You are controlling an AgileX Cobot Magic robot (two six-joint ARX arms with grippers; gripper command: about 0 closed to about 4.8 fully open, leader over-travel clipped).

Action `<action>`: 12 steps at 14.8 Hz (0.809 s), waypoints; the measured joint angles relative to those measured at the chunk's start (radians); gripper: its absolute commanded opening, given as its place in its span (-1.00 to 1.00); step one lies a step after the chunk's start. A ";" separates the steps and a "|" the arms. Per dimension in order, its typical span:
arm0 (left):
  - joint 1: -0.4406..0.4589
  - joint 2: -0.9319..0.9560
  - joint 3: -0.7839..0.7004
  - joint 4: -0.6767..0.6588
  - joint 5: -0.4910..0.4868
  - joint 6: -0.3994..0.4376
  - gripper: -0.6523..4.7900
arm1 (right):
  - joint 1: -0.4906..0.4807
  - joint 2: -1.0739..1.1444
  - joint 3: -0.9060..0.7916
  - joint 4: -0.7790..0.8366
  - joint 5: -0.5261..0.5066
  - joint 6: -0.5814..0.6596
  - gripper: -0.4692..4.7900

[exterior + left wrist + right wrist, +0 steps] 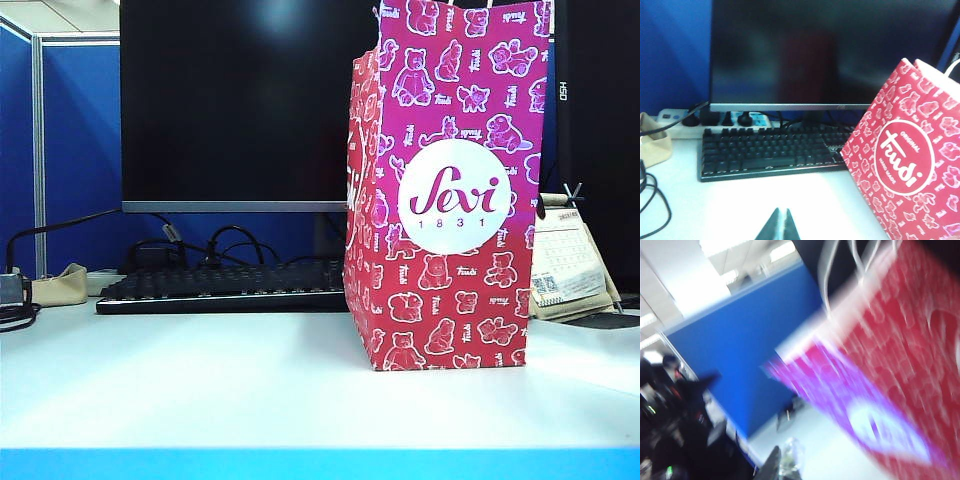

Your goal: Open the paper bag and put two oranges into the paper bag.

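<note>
Behind your white table (pixel 200 380) you have a blue partition, a dark monitor (pixel 235 100) and a black keyboard (pixel 225 285). Your paper bag (pixel 450 200) stands upright on the right side of the table, just in front of the monitor's right edge, white handles at the top, with a desk calendar (pixel 565 260) behind it. No oranges show in any view. Your left gripper (pixel 781 225) hovers low over bare table left of the bag, its fingertips pressed together on nothing. Your right gripper (pixel 771 465) is closed too; its view is blurred, close beside the bag.
</note>
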 measured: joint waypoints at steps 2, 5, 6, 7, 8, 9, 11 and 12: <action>0.000 0.000 0.000 -0.009 -0.001 0.000 -0.78 | 0.008 -0.001 0.000 -0.197 0.074 -0.147 -0.84; 0.000 0.000 0.000 -0.009 0.001 0.000 -0.78 | -0.077 -0.001 0.000 -0.266 0.364 -0.362 -0.84; 0.000 -0.001 0.000 -0.010 0.000 0.000 -0.78 | -0.095 -0.002 0.000 -0.301 0.461 -0.450 -0.84; 0.000 -0.004 0.000 -0.012 0.000 0.000 -0.78 | -0.101 -0.003 0.000 -0.378 0.611 -0.581 -0.84; 0.000 -0.009 0.000 -0.015 0.000 0.000 -0.78 | -0.090 -0.003 0.000 -0.484 0.780 -0.673 -0.84; 0.000 -0.016 -0.001 -0.016 0.000 0.000 -0.78 | -0.058 0.000 0.000 -0.634 0.984 -0.709 -0.84; 0.000 -0.048 -0.015 -0.011 0.000 0.000 -0.78 | 0.089 0.013 0.005 -0.804 1.248 -0.745 -0.84; 0.000 -0.061 -0.035 -0.012 0.000 0.000 -0.78 | 0.185 0.015 0.002 -0.848 1.262 -0.734 -0.84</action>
